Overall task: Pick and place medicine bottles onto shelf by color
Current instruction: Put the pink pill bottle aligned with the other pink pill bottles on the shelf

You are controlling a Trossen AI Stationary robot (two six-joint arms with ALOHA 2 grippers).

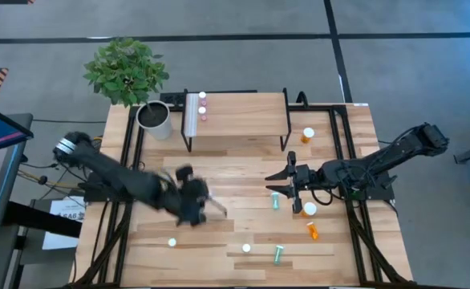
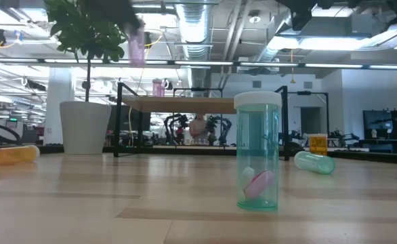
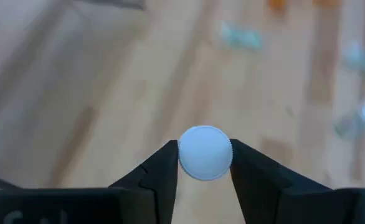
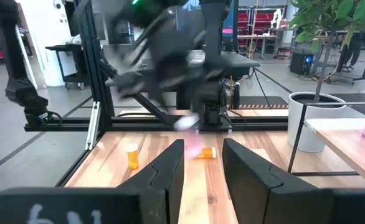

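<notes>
My left gripper (image 3: 205, 163) is shut on a white-capped medicine bottle (image 3: 205, 152). In the low view its pink-purple body (image 2: 137, 44) shows blurred, high above the table. From above, the gripper (image 1: 211, 205) is over the table's middle left. The shelf (image 1: 243, 120) stands at the far middle with two pink bottles (image 1: 204, 107) upright along its left end. My right gripper (image 1: 287, 181) hangs open and level right of centre, holding nothing. Teal bottles (image 1: 275, 201) (image 1: 278, 254) and orange bottles (image 1: 308, 135) (image 1: 312, 231) lie or stand on the tabletop. My left gripper pinches the bottle between its two fingers, one on each side of the round white cap (image 3: 185, 155). The fingers slant down from the table's left side. The bottle stands upright in the hold, cap up, lifted clear of the table.
A potted plant (image 1: 155, 119) stands just left of the shelf. A teal bottle (image 2: 257, 152) stands upright near the table's front edge, another lies on its side (image 2: 314, 161). Black frame rails (image 1: 127, 152) run along both table sides.
</notes>
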